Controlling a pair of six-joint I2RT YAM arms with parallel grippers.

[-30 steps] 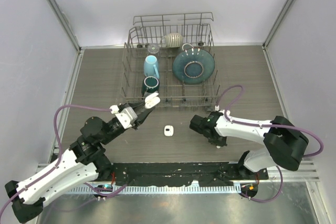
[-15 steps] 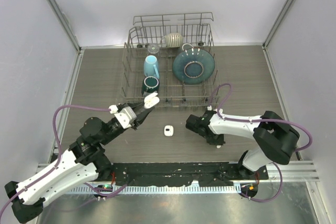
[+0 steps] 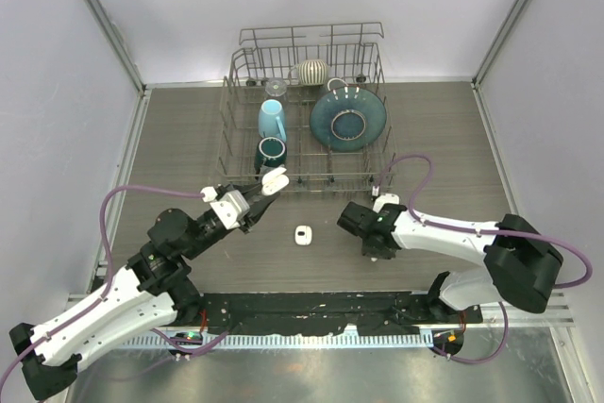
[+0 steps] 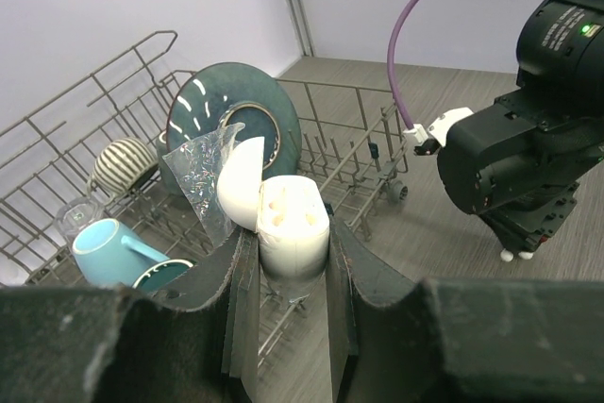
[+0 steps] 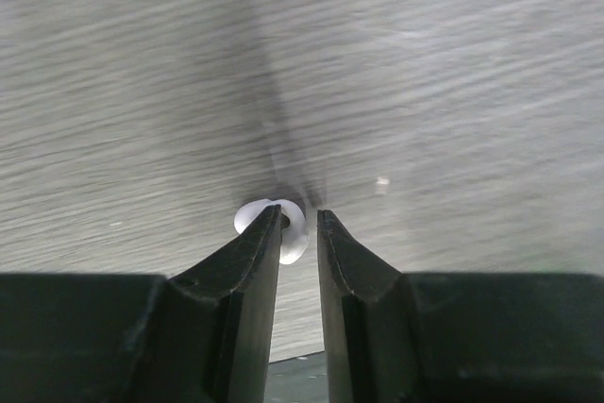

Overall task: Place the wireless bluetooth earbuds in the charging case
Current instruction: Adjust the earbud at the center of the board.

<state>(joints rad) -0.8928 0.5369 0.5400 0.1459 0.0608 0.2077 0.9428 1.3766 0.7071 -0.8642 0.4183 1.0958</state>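
My left gripper (image 4: 293, 244) is shut on the white charging case (image 4: 293, 226) and holds it upright off the table, lid hinged open to the left, its sockets showing. From above, this case (image 3: 274, 179) hangs just in front of the dish rack. My right gripper (image 5: 300, 218) points straight down at the table with its jaws a little apart. One white earbud (image 5: 295, 239) lies on the wood at the tip of the left finger, partly hidden by it. In the top view the right gripper (image 3: 371, 248) is right of a second small white case (image 3: 303, 235).
A wire dish rack (image 3: 232, 92) stands at the back with a dark teal plate (image 3: 347, 118), a light blue cup (image 3: 272, 120), a dark cup (image 3: 270, 151) and a striped bowl (image 3: 310, 71). A clear plastic scrap (image 4: 200, 176) sticks up beside the held case.
My right gripper's jaws have parted from shut, and that arm has shifted slightly over the table. The left arm has held the open case still.
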